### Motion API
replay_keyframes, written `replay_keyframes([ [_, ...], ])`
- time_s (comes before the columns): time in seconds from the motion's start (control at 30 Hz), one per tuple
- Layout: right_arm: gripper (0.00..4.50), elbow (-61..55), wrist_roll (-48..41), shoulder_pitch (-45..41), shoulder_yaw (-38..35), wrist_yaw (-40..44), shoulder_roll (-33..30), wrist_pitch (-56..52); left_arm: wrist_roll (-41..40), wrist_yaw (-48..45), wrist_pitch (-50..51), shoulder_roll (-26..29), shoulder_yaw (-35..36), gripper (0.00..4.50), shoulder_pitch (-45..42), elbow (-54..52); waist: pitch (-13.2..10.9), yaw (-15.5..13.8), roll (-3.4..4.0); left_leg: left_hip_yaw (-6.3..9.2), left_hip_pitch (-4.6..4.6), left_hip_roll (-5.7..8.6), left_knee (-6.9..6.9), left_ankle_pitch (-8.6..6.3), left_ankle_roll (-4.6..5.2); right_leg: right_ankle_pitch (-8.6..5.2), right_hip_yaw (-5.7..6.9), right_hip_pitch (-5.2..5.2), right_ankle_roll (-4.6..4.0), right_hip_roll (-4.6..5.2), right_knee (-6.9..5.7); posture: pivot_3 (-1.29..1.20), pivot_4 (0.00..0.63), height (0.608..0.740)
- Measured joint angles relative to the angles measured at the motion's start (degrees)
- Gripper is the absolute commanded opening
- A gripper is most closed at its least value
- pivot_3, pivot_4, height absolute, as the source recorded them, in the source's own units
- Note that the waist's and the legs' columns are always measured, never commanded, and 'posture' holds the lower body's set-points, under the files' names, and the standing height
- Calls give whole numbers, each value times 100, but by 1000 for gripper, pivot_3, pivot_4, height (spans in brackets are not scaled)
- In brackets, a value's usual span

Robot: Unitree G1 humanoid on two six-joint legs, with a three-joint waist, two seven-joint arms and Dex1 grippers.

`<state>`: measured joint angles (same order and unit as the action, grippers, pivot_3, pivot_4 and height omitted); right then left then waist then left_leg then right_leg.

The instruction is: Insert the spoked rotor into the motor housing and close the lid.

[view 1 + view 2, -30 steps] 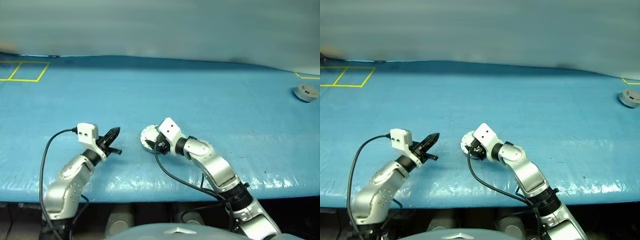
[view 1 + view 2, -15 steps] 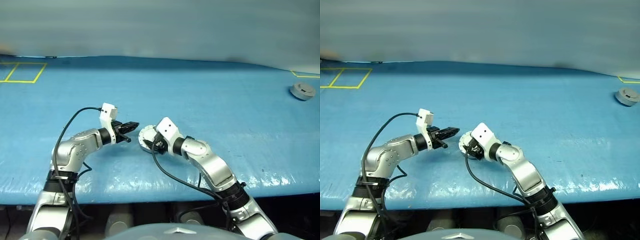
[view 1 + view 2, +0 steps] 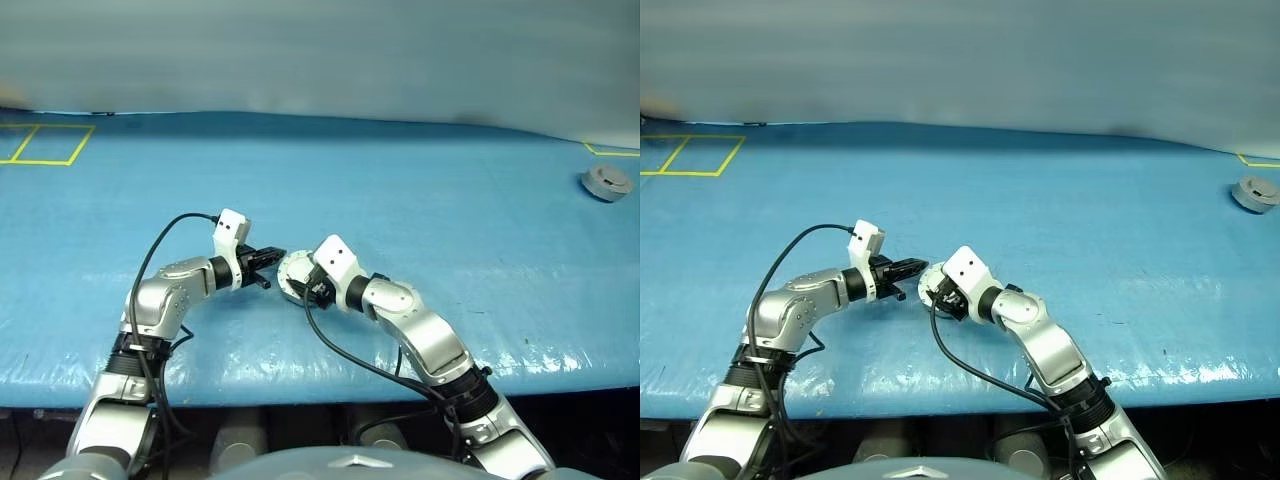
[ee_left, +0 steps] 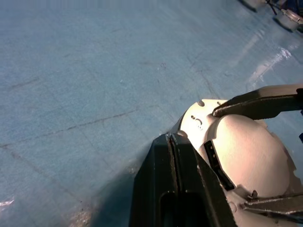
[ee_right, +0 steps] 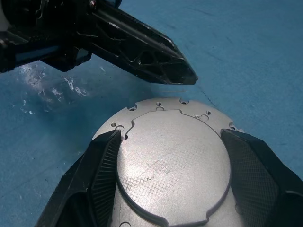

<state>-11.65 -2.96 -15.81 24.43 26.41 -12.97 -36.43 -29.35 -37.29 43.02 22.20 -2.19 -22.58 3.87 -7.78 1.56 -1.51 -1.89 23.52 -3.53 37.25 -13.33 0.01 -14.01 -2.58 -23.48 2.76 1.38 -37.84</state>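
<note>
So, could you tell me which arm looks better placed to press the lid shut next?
Probably left: its shut gripper points at the lid rim, while the right gripper straddles the lid.

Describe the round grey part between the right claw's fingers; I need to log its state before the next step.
The lid shows a plain, matte grey metal outer face with a raised, notched middle panel, faint cross-hatching and small holes around its scalloped rim. It sits above the blue table, gripped at its sides by the right claw. The shut left claw points at its edge, close but apparently apart.
</note>
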Motion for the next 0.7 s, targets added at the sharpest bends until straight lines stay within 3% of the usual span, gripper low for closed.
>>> replay_keyframes([
  [0.7,3038,-21,25,23,7,-12,16,-37,409,-474,147,299,-569,0,-37,-180,3,8,-2,0,-2,1,-2,0,0,0,-2,2,1,1,1,0,150,740],
])
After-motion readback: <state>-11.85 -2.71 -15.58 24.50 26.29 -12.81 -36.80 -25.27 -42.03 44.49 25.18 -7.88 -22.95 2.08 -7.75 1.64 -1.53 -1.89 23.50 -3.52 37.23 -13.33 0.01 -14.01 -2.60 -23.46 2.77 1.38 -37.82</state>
